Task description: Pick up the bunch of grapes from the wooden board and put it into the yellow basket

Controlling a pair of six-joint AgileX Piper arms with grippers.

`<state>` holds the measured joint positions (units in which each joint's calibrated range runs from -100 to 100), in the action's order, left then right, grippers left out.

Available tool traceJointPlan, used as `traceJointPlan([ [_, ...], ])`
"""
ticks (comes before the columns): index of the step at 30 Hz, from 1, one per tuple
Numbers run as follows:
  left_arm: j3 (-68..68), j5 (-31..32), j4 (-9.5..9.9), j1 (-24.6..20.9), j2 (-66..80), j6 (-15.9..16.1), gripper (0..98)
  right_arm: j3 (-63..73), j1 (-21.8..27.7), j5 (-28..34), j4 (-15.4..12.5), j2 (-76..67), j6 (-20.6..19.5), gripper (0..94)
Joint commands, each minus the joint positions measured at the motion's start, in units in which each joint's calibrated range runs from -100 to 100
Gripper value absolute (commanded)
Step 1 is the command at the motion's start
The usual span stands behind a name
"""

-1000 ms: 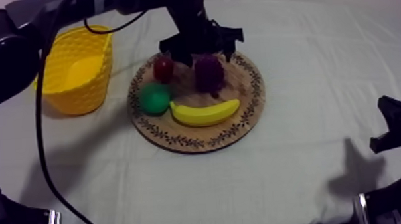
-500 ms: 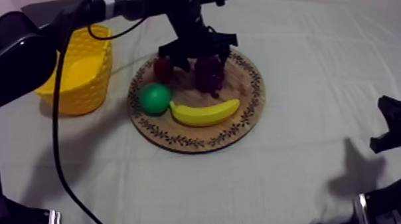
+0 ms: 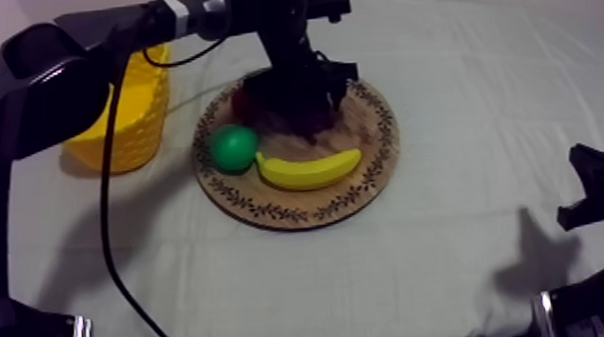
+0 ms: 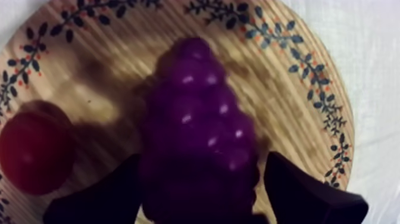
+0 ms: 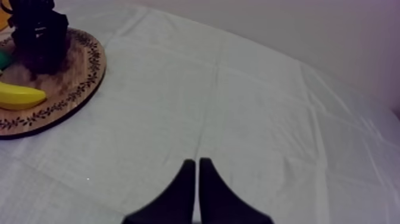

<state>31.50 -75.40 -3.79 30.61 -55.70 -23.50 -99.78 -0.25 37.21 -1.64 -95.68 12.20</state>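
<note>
Small red fruit (image 4: 33, 152) just beside the left gripper (image 3: 297, 101), off one finger's outer side, not touching it. Banana (image 3: 308, 168) near the gripper on its camera-facing side, lying flat, curve up. Pear (image 3: 233, 148) (green, looks round from above) just beside the banana's end, diagonally off the gripper. Grey-white cloth (image 3: 450, 222) all round.
</note>
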Motion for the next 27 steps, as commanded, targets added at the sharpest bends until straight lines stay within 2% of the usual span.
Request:
traceJointPlan([
  [1,0.6,-0.5,0.00,0.0,-0.4,0.1,73.7,0.0,0.0,0.0,0.0,0.0,0.0,0.5],
  [11,1.3,-1.1,0.19,0.2,-0.8,-0.1,68.5,0.0,0.0,0.0,0.0,0.0,0.0,0.5],
  [15,1.2,-1.2,0.24,0.3,-0.7,-0.3,60.9,0.0,0.0,0.0,0.0,0.0,0.0,0.5],
  [24,1.5,-1.3,0.68,0.5,-0.4,-0.7,34.7,0.0,0.0,0.0,0.0,0.0,0.0,0.5],
  [27,1.5,-1.4,0.72,0.5,-0.4,-0.7,32.3,0.0,0.0,0.0,0.0,0.0,0.0,0.5],
])
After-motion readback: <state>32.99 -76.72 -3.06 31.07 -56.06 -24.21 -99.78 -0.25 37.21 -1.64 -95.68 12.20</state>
